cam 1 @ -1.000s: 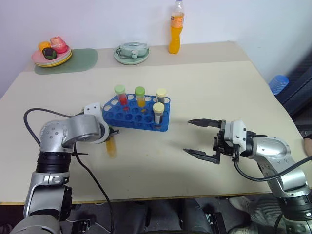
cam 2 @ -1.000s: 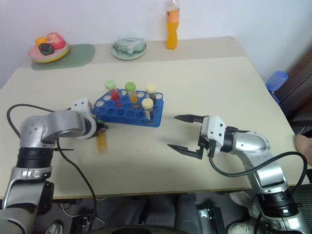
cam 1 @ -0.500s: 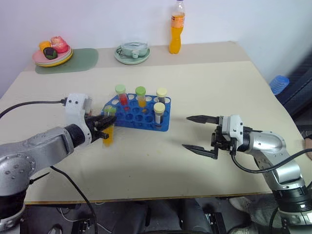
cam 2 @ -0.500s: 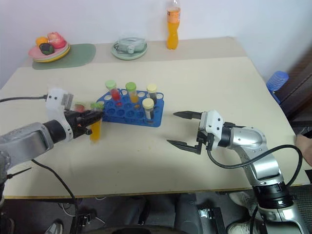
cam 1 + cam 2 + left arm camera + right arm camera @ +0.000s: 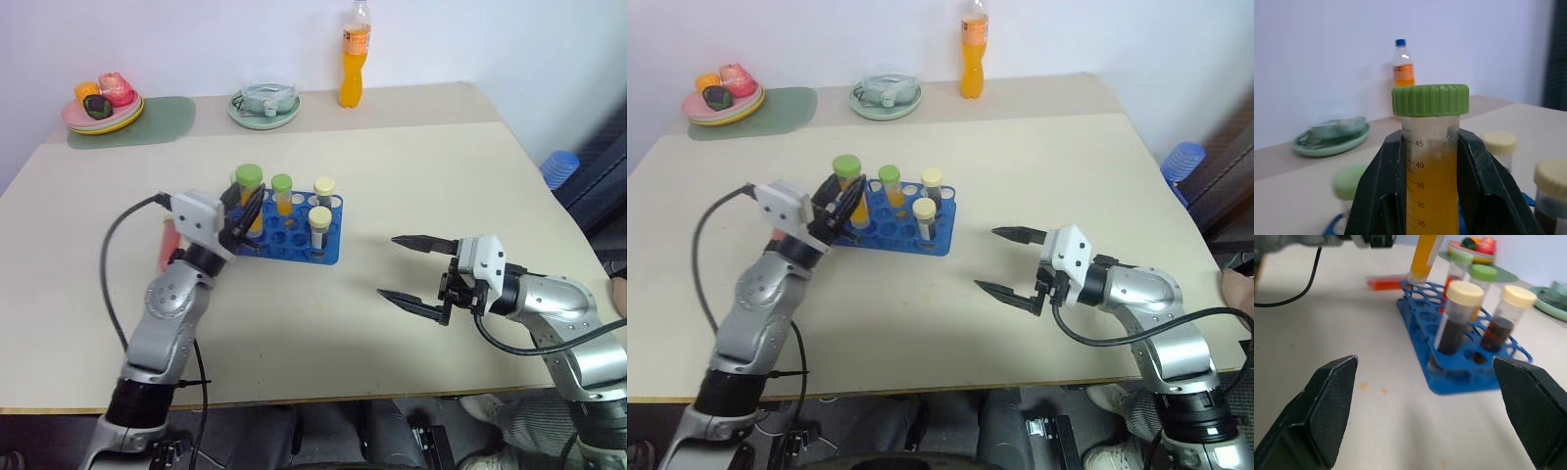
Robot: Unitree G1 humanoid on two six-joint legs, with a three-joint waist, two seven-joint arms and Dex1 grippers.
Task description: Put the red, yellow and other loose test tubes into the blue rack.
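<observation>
My left gripper (image 5: pixel 244 203) is shut on a yellow-orange test tube with a green cap (image 5: pixel 1430 100). It holds the tube upright just above the left end of the blue rack (image 5: pixel 297 244). In the rack stand a yellow tube with a green cap (image 5: pixel 282 193), a red tube with a pale green cap (image 5: pixel 1458 265), and two dark tubes with cream caps (image 5: pixel 318 224). A red tube (image 5: pixel 168 246) lies on the table left of the rack, partly behind my left arm. My right gripper (image 5: pixel 388 266) stands open and empty, right of the rack and low over the table.
At the table's far edge stand a tall orange drink bottle (image 5: pixel 354 57), a pale green dish (image 5: pixel 265 108), and a plate of fruit (image 5: pixel 102 105) on a green mat. A blue object (image 5: pixel 559 166) sits beyond the table's right edge.
My left arm has lifted the yellow tube from low beside the rack's left corner, turned it upright and brought it above the rack's left end. The right gripper has stayed open and in place.
</observation>
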